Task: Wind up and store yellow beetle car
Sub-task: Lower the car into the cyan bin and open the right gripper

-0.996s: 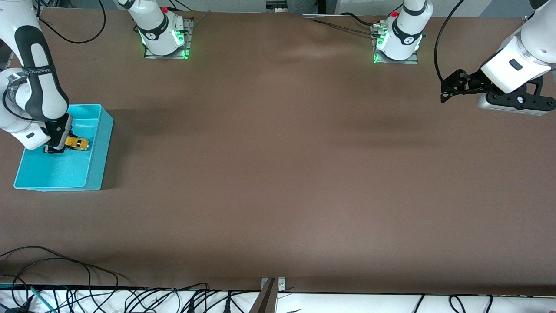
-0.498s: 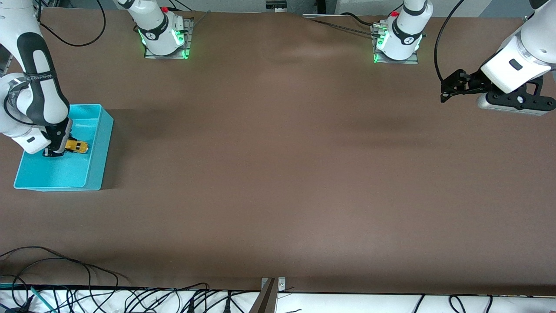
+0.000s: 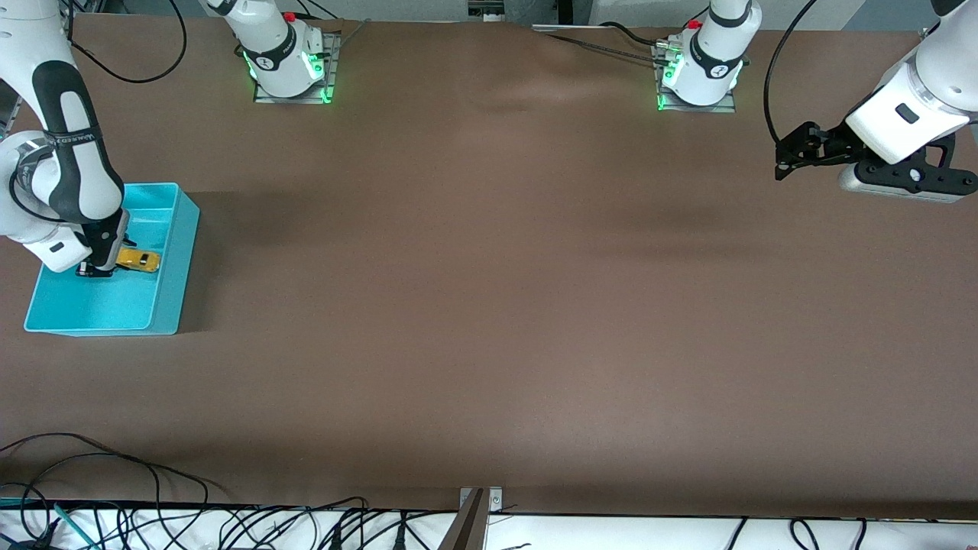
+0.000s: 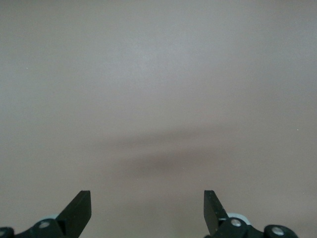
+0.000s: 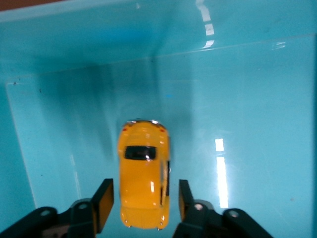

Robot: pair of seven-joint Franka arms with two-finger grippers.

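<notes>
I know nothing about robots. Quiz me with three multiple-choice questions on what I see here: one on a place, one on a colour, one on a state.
1. Where is the yellow beetle car?
A. in the bin
B. on the bare table
C. in the left pincer

2. What colour is the bin?
A. red
B. turquoise
C. white

3. How does the right pincer stand?
A. clamped on the car
B. open, a finger on either side of the car
C. out of sight

Answers: 1 A, turquoise floor surrounds the car. 2 B, both views show it. 3 B, gaps show beside the car. The left pincer waits, open, over bare table.
</notes>
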